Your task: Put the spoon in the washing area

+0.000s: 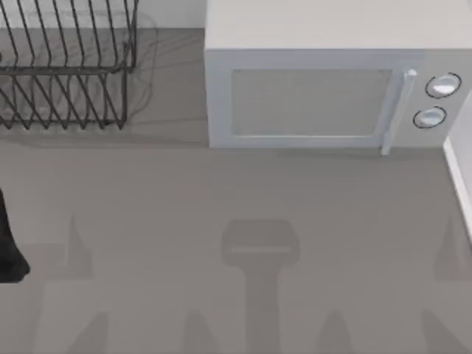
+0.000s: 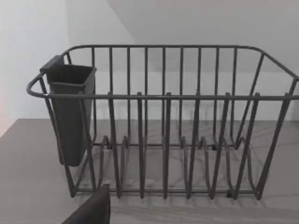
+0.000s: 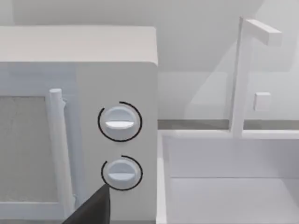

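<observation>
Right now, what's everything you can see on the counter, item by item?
dish rack: one, dark grey wire, back left of the counter.
utensil cup: one, dark grey, hung on one end wall of the dish rack.
microwave: one, pale grey, door shut, two round knobs one above the other, back centre to right.
sink: one, white basin, right of the microwave at the counter's right edge.
faucet: one, white, upright behind the sink.
spoon: not seen.
left arm: one, black, at the counter's left edge.
</observation>
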`<control>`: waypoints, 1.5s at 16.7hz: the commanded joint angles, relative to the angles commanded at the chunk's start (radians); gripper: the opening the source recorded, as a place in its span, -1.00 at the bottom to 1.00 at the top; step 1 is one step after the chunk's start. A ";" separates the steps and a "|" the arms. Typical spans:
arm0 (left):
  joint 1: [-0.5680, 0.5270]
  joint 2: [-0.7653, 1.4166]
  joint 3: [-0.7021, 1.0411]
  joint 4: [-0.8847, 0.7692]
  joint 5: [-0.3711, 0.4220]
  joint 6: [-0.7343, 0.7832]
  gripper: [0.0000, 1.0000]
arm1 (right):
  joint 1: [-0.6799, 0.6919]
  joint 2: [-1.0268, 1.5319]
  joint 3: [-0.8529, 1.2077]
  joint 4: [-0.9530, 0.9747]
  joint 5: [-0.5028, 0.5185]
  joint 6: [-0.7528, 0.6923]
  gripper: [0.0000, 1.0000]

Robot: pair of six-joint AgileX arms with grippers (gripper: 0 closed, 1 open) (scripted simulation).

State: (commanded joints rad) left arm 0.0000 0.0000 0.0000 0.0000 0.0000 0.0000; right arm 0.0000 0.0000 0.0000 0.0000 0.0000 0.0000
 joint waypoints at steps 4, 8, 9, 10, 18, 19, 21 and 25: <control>0.000 0.000 0.000 0.000 0.000 0.000 1.00 | -0.010 0.035 0.029 -0.034 0.000 0.023 1.00; 0.000 0.000 0.000 0.000 0.000 0.000 1.00 | -0.057 0.229 0.170 -0.211 -0.002 0.131 1.00; 0.000 0.000 0.000 0.000 0.000 0.000 1.00 | -0.072 0.304 0.216 -0.272 -0.002 0.167 1.00; 0.000 0.000 0.000 0.000 0.000 0.000 1.00 | -0.089 0.388 0.265 -0.338 -0.002 0.205 1.00; 0.000 0.000 0.000 0.000 0.000 0.000 1.00 | -0.227 1.063 0.646 -0.863 0.002 0.509 1.00; 0.000 0.000 0.000 0.000 0.000 0.000 1.00 | -0.240 1.122 0.686 -0.913 0.003 0.539 1.00; 0.000 0.000 0.000 0.000 0.000 0.000 1.00 | -0.264 1.226 0.756 -0.994 0.003 0.590 1.00; 0.000 0.000 0.000 0.000 0.000 0.000 1.00 | -0.287 1.321 0.826 -1.071 0.004 0.641 1.00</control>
State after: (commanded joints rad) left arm 0.0000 0.0000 0.0000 0.0000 0.0000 0.0000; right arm -0.2869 1.3211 0.8261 -1.0712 0.0036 0.6410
